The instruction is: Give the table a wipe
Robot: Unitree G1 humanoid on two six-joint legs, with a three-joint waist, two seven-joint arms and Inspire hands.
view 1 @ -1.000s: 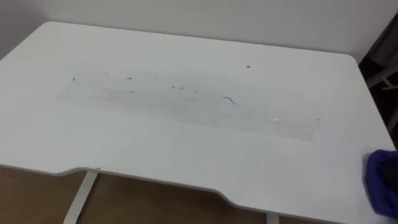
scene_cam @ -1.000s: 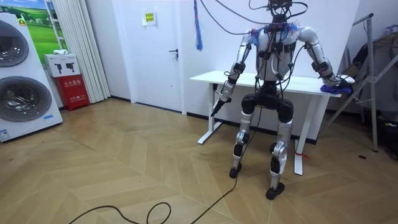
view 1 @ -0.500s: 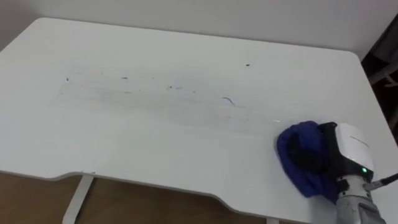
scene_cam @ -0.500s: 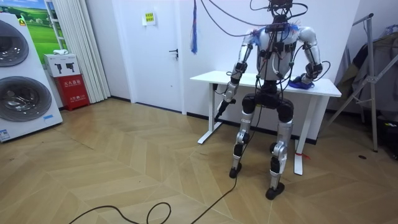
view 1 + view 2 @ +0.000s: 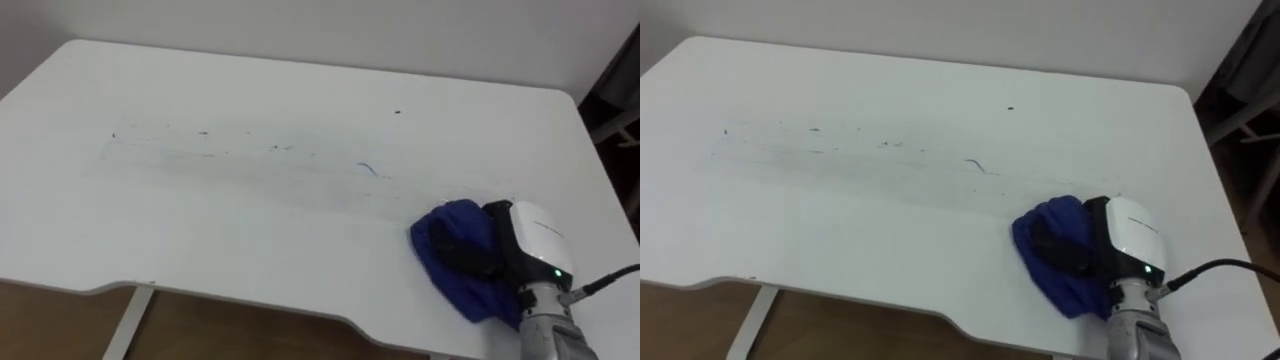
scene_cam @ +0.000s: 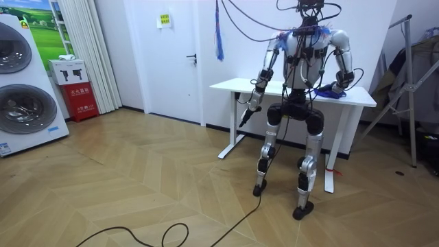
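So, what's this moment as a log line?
right hand gripping blue cloth on table, right side | marks left of blue cloth | left hand beside table

A pale herringbone wooden floor (image 6: 137,185) runs to plain white walls (image 6: 130,48). A white door (image 6: 180,62) stands to the left of the white-topped bench (image 6: 230,84). At the room view's left are stacked white washing machines (image 6: 27,110), a red cabinet (image 6: 80,92) and ribbed white curtains (image 6: 86,48).
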